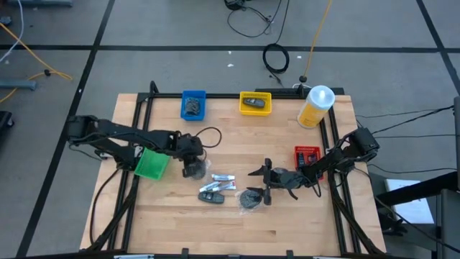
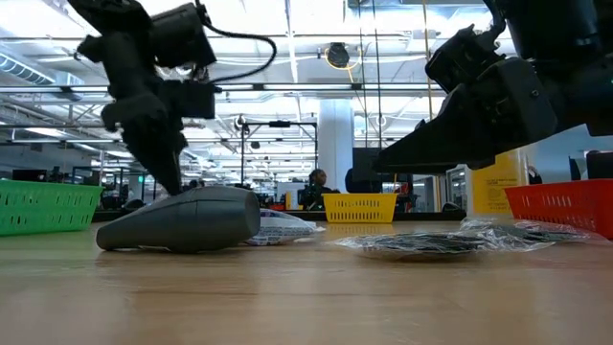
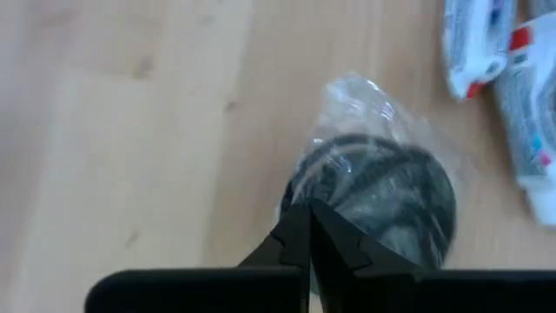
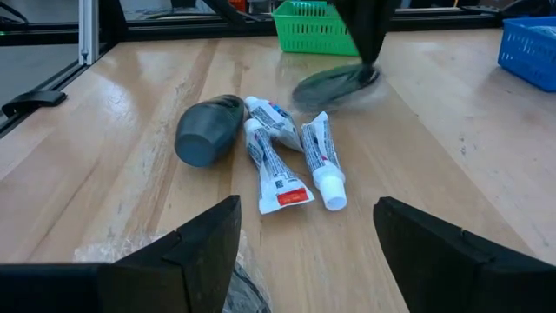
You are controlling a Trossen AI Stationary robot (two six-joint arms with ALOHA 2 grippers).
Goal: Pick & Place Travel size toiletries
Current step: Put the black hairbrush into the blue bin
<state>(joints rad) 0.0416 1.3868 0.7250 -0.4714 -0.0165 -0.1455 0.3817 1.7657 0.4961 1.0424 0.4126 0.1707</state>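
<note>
My left gripper (image 1: 192, 170) (image 3: 308, 217) stands beside the green tray, shut on a flat grey disc in clear wrap (image 3: 382, 200) (image 4: 337, 83). My right gripper (image 1: 261, 185) (image 4: 304, 252) is open and low over the table's middle, with a second wrapped disc (image 1: 251, 200) (image 2: 421, 244) lying flat just beneath and beside its fingers. Between the grippers lie slim white tubes (image 1: 221, 180) (image 4: 287, 156) and a dark oblong bottle (image 1: 212, 196) (image 4: 208, 130), all on their sides on the wood. My left gripper pinches the wrapped disc at its rim (image 3: 304, 196) between its two shut fingers, coming from above and pointing down. In the right wrist view the disc hangs tilted below the fingers. I cannot tell whether its lower edge is still on the table.
A green tray (image 1: 152, 164) sits right beside my left gripper. A blue tray (image 1: 193, 104) and a yellow tray (image 1: 255, 103) stand at the far edge, each with items inside. A red tray (image 1: 307, 157) is at the right and a tall yellow bottle (image 1: 316, 106) at the far right corner.
</note>
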